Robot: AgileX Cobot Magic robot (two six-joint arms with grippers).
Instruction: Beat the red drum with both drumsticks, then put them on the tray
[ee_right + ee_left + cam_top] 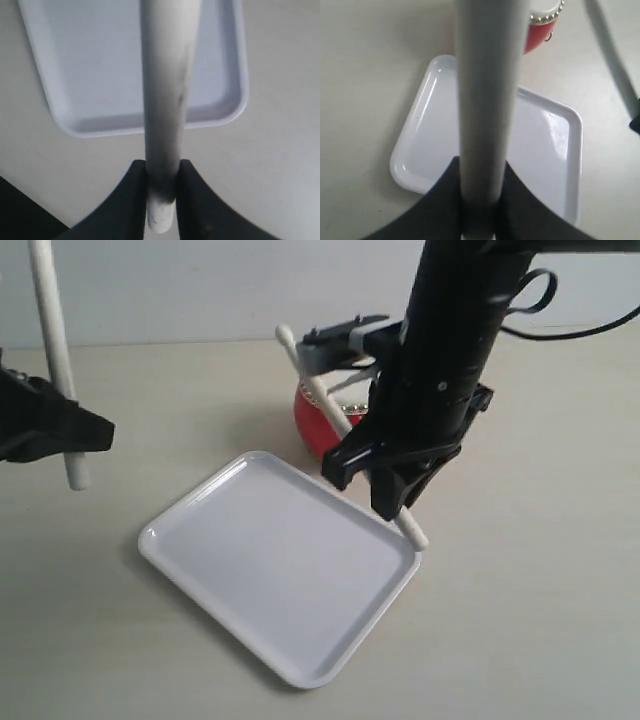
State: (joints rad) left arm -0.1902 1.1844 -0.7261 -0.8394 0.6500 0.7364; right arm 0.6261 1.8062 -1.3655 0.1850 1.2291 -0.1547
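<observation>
Gripping one stick apiece, both arms are up off the table [540, 600].

Left gripper [62, 430], at the left edge of the exterior view: jaws clamped on the left drumstick [52, 340]. The stick stands close to upright. Its lower end hangs free, left of the tray [280, 560] in that view.

Right gripper [365, 485], right of centre: jaws pinched on the right drumstick [318, 385]. The stick is tilted, with its rounded tip up and back in front of the red drum [312, 428]. Its lower end is in the air above the tray's right corner.

The red drum sits on the table just behind the tray's far edge, mostly hidden by the right arm. The left wrist view catches its gold studs and the small side ring.

The tray is white and glossy, lying flat on the table, set on a diagonal between the two grippers.
</observation>
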